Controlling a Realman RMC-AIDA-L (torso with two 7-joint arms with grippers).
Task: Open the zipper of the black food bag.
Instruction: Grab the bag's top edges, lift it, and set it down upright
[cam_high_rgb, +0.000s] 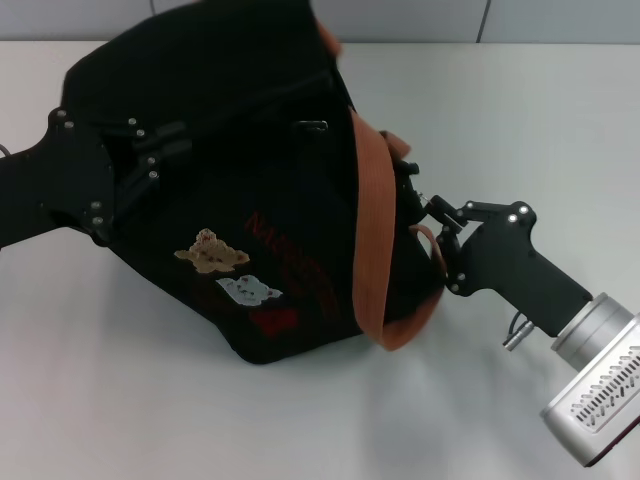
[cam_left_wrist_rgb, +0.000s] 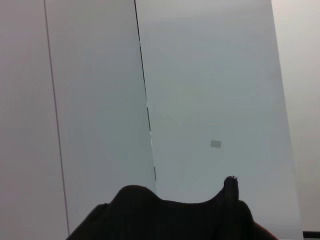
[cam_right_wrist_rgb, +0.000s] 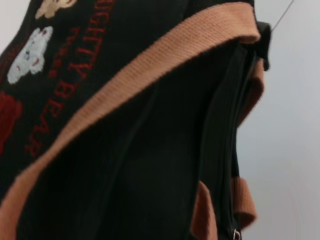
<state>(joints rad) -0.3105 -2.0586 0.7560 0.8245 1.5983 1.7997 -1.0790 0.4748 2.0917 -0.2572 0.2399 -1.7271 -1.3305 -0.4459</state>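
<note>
On table (cam_high_rgb: 100, 400), black food bag (cam_high_rgb: 270, 220) lies tilted; left gripper (cam_high_rgb: 150, 165) clamps its corner, right gripper (cam_high_rgb: 425, 215) closed at bag end, contents unclear. Risk: bag drags, zipper (cam_right_wrist_rgb: 235, 150) jams.

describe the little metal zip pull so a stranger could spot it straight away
Find the boxy black fabric food bag lying tipped on the white table, held between the left gripper and the right gripper. On its upward face, beside the orange-brown strap handle, sits the small silver zipper pull.
</note>
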